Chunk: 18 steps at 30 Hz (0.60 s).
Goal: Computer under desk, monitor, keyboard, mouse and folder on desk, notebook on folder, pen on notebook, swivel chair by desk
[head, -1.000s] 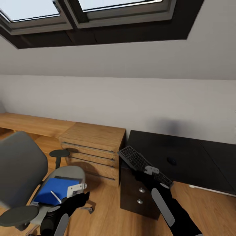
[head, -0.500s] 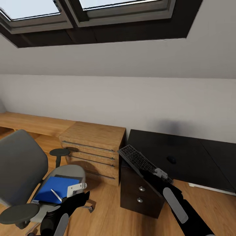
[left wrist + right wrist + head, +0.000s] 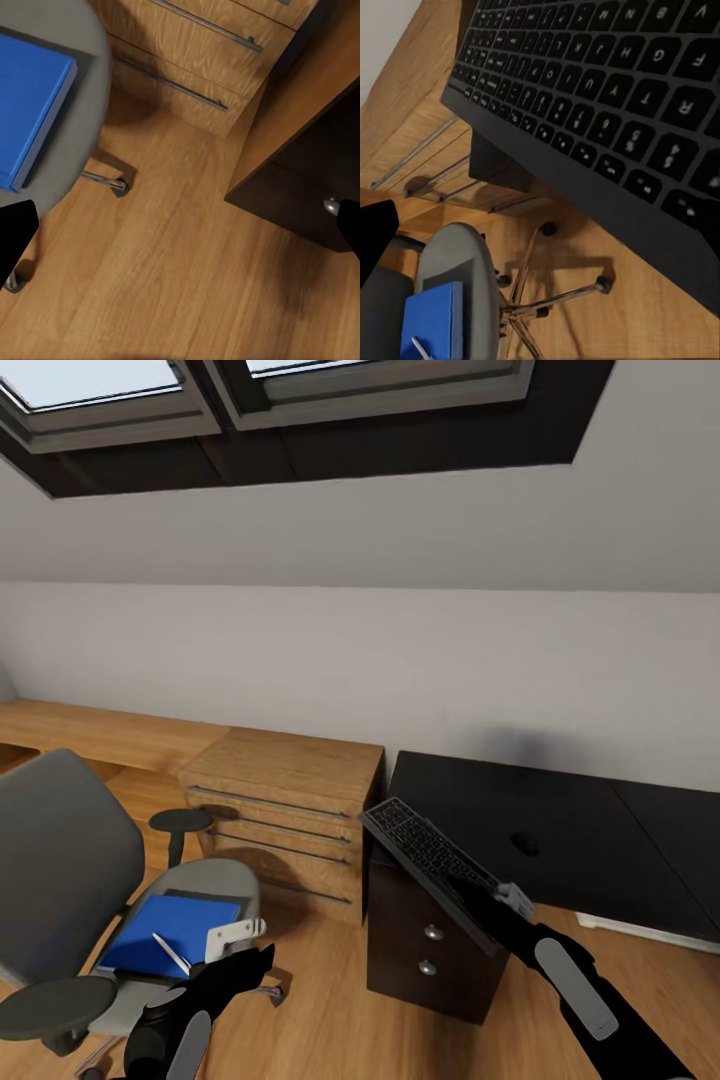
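Note:
The keyboard (image 3: 428, 850) (image 3: 607, 97) hangs tilted over the front left corner of the black desk (image 3: 590, 840), its near edge dipping before the drawers. My right gripper (image 3: 512, 900) is at its right end, open: one finger (image 3: 375, 240) stands far from the keyboard. The mouse (image 3: 524, 843) lies on the desk. The swivel chair (image 3: 60, 850) stands at the left, with the blue folder (image 3: 168, 935) (image 3: 30, 97) on its seat and the pen (image 3: 170, 953) on the folder. My left gripper (image 3: 250, 960) hovers open beside the seat. Monitor, computer and notebook are out of view.
A light wooden chest (image 3: 285, 800) with bar handles stands between chair and desk. A low wooden bench (image 3: 100, 735) runs along the wall. Desk drawers with silver knobs (image 3: 432, 933) face me. Bare plank floor (image 3: 320, 1000) lies before the chest.
My right gripper has drawn back along the keyboard toward its right end. The keyboard's near edge has tipped lower while its far left corner stayed put. The left arm has not moved.

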### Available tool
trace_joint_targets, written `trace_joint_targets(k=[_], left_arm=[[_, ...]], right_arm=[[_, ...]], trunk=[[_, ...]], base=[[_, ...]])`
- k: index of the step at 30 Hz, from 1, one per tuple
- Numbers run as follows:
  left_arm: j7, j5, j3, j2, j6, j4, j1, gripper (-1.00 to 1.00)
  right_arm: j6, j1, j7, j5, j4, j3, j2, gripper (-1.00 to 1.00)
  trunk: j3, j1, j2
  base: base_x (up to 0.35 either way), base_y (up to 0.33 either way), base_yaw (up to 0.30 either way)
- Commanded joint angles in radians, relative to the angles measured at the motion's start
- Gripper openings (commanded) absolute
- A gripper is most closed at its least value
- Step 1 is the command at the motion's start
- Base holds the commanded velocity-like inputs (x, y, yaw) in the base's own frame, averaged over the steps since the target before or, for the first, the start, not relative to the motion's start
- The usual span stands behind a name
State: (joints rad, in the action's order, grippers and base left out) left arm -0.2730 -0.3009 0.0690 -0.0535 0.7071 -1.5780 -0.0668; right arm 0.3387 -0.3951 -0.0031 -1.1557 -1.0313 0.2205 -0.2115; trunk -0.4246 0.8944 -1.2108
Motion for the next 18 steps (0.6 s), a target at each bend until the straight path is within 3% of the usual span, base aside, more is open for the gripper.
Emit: trace_joint_targets(k=[1,15,18], left_arm=[[-0.009,-0.011,0.001,0.0,0.003,-0.001,-0.001,1.0],[-0.009,-0.011,0.001,0.0,0.003,0.001,-0.001,1.0],[-0.009,-0.011,0.0,-0.001,0.003,0.001,-0.001,1.0]], right_arm=[[0.002,-0.001,0.005,-0.009,0.003,0.0,-0.003,1.0],[0.001,-0.001,0.026,-0.023,0.025,-0.032,-0.014,1.0],[0.0,-0.001,0.026,-0.024,0.026,-0.033,-0.014,1.0]], trunk=[[-0.004,0.004,-0.008],[-0.048,0.058,-0.106],[-0.048,0.058,-0.106]], base=[[0.0,0.0,0.0],[0.0,0.0,0.0],[0.0,0.0,0.0]])
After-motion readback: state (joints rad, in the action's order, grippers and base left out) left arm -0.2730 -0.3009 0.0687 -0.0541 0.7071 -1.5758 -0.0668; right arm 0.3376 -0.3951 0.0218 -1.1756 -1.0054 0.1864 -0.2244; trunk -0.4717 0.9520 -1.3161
